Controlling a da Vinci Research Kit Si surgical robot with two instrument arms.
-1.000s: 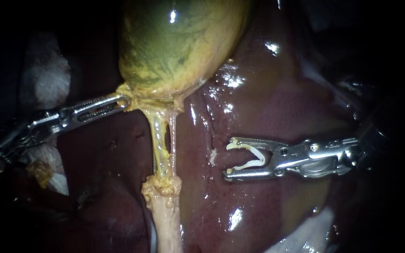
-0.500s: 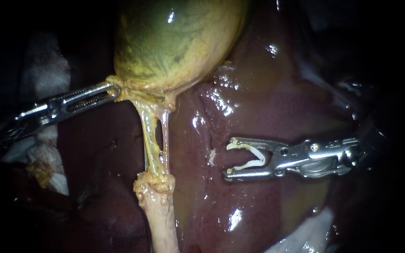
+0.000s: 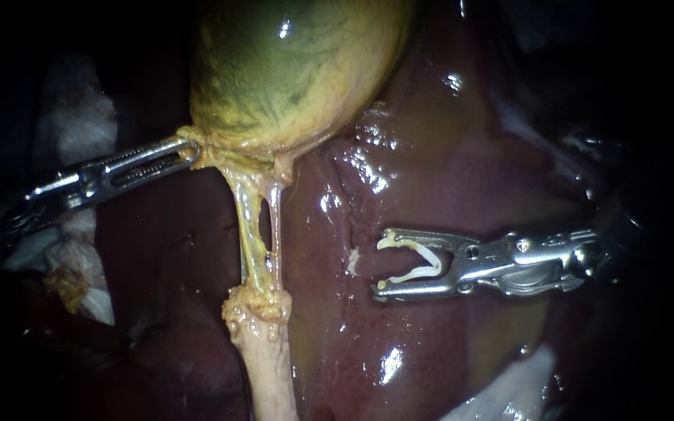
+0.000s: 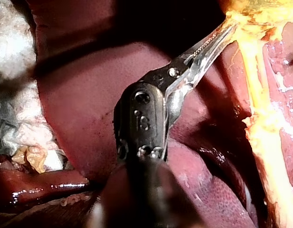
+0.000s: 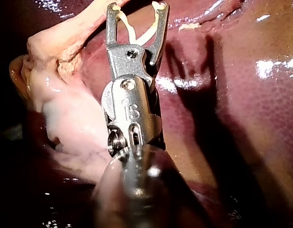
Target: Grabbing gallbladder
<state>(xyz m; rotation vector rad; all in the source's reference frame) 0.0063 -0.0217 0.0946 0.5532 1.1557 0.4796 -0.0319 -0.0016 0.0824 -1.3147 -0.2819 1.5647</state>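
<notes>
Gripping the near left edge of the bulging green-and-yellow gallbladder (image 3: 290,70), the slim silver left instrument (image 3: 191,150) has its jaws closed on the yellow tissue at the neck. The left wrist view shows the same hold, with the left instrument (image 4: 229,29) tips buried in that fringe. The gallbladder sits at the far centre of the scene, against the glossy dark red liver (image 3: 462,156), which spreads to its right and nearer. The bite is low and to the side, probably so that a leftward pull keeps the two thin yellowish tubes (image 3: 250,234) taut. They run nearward from the neck to a pale lumpy stalk (image 3: 263,359), with a dark slit between them. Well apart to the right, the silver right instrument (image 3: 380,265) hovers over the liver. Its jaws stand wide but cradle an open white plastic clip (image 3: 419,248), each jaw touching one leg, with the mouth facing left towards the tubes. That looks like waiting. The grab seems made, so steady tension without tearing matters next.
</notes>
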